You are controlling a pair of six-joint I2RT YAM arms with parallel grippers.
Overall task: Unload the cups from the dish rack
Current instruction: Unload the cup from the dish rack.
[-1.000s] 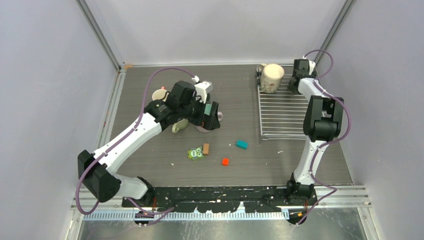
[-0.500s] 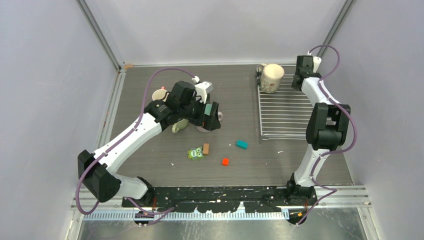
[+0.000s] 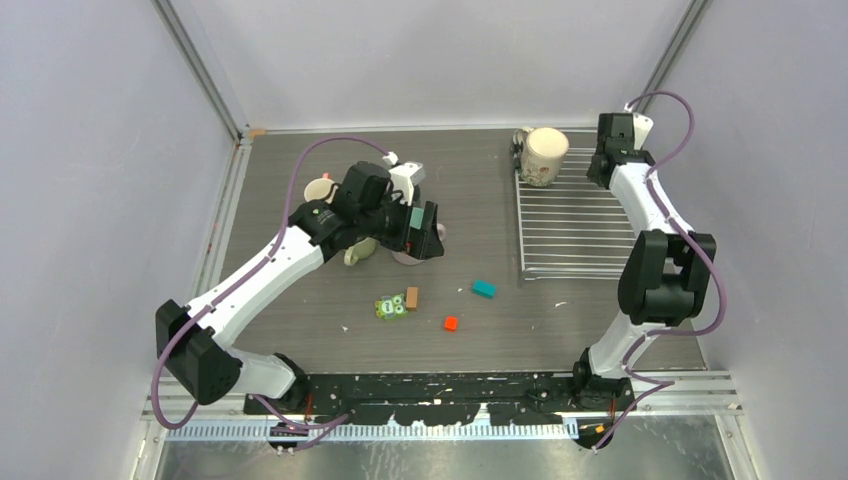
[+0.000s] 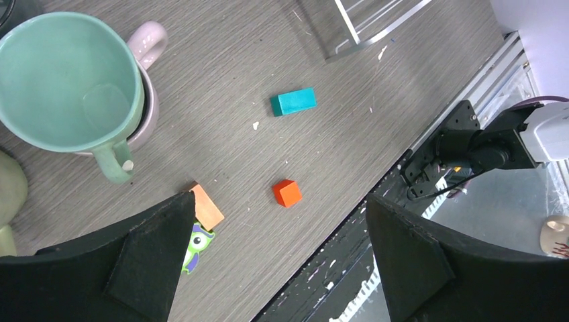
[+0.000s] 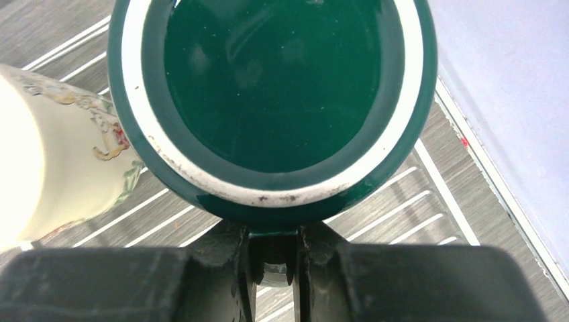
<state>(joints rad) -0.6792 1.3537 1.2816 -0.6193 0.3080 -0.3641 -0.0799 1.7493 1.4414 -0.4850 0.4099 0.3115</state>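
Right wrist view: finds the right pincer (image 5: 274, 251) clenched narrowly on what looks like the handle of a dark green mug (image 5: 272, 87), mouth up, presumably to carry it level and keep its body clear of the fingers. Places that mug over the far right corner of the dish rack (image 5: 402, 201), just beside a cream floral mug (image 5: 40, 174) that appears tilted at the rack's far left corner. Cannot tell whether it is lifted off the bars or resting on them. Reads as the pick-up step, with at least the cream mug yet to unload.

From the left wrist: shows the left pincer (image 4: 275, 248) released, jaws wide, hovering above the counter (image 4: 221, 134) with nothing between them. Shows a pale green mug (image 4: 64, 74) nested inside a mauve-pink mug (image 4: 153, 39), likely stacked to save room, and a pale olive cup (image 4: 8, 194) at the frame's edge. Leaves a teal block (image 4: 292, 101), orange cube (image 4: 287, 192), tan block (image 4: 207, 208) and green monster toy (image 4: 196, 243) scattered apart from the cups. Calls for a path wide of the cream mug.
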